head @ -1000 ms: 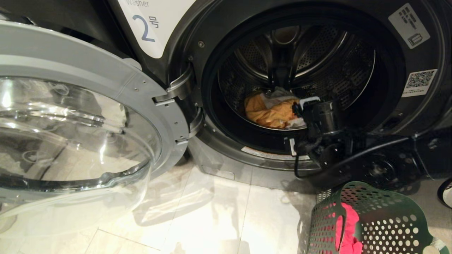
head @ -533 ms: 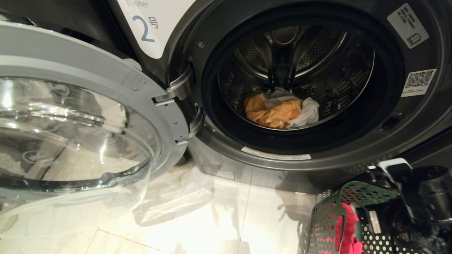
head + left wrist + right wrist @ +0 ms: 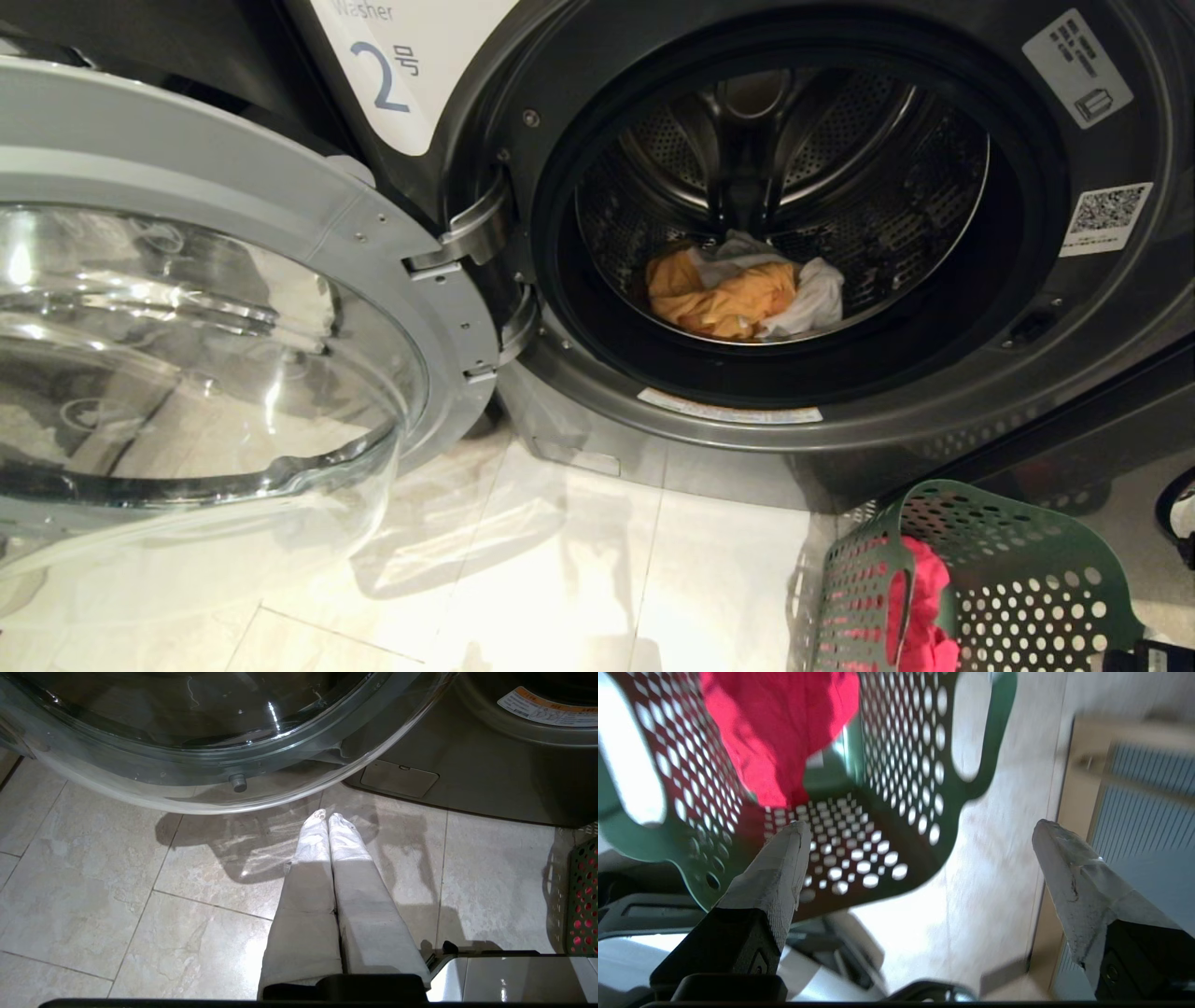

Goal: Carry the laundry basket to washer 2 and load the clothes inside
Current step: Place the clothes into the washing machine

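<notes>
- Head view: washer 2 (image 3: 1027, 373) with its door (image 3: 233, 308) swung wide; yellow-orange and white clothes (image 3: 738, 294) lie in the drum. The laundry basket (image 3: 1018, 579) stands on the floor just beside the washer, a red-pink garment (image 3: 920, 607) inside. Step, I judge: fetching the last piece.
- Left wrist view: my left gripper (image 3: 327, 817) clenched, empty, parked over tiles (image 3: 117, 882) below the door.
- Right wrist view: my right gripper (image 3: 920, 830) spread wide, empty, above the basket's rim; next, descend onto the red-pink garment, clearing the basket wall.
</notes>
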Robot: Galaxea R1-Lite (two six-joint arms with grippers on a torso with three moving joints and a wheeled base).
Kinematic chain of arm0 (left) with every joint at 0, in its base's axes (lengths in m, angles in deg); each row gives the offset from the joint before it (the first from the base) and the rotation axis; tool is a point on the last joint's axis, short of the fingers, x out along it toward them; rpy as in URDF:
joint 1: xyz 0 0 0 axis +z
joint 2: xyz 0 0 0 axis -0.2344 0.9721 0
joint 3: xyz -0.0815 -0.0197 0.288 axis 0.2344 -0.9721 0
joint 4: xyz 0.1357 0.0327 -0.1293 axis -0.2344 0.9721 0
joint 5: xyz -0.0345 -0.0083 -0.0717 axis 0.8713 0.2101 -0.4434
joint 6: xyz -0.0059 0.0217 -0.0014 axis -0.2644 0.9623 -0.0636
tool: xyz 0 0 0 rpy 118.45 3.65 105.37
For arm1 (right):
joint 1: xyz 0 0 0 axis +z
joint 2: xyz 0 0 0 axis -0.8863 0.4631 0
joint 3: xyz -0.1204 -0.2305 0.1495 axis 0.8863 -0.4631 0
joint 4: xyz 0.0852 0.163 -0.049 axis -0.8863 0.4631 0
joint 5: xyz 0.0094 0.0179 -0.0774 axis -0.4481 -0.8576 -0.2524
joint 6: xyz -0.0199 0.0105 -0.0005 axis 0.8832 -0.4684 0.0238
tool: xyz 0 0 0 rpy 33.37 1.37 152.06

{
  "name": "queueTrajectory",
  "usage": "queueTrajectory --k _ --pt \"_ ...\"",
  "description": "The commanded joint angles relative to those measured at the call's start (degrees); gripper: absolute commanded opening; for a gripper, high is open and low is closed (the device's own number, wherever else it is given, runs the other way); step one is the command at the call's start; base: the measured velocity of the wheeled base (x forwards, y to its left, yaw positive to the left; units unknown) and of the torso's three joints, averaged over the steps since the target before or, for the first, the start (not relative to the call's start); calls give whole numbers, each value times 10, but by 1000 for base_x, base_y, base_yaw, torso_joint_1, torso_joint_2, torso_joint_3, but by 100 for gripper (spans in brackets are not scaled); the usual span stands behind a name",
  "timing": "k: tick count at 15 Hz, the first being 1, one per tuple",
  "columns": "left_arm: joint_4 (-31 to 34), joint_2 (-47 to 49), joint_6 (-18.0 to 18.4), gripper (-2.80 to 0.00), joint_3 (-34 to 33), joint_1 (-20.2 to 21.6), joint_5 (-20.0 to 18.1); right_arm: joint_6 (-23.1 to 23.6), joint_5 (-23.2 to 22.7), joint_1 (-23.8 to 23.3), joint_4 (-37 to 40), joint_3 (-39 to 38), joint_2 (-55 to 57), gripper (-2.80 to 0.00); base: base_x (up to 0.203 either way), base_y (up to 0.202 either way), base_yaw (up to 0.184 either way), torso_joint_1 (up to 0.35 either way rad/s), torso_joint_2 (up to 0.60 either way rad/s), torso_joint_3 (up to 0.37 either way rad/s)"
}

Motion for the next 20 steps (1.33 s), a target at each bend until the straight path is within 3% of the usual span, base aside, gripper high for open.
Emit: queueTrajectory --k 1,4,9,11,13,17,20 --pt "0 1 0 -280 -1 0 0 -46 -18 -10 -11 -26 81 0 0 0 0 0 0 0" --pt "0 1 0 -280 -1 0 0 -74 -86 -11 -87 -58 183 0 0 0 0 0 0 0" --pt "0 1 0 -280 -1 0 0 -79 -168 -13 -207 -54 360 0 0 0 0 0 0 0" --pt "0 1 0 -280 -1 0 0 -74 -200 -33 -194 -3 380 0 0 0 0 0 0 0" --pt "0 1 0 -280 -1 0 0 -63 -214 -56 -125 43 407 0 0 0 0 0 0 0" --pt "0 1 0 -280 -1 0 0 62 -212 -86 -85 38 450 0 0 0 0 0 0 0" --pt "0 1 0 -280 -1 0 1 68 -205 -95 -94 53 476 0 0 0 0 0 0 0"
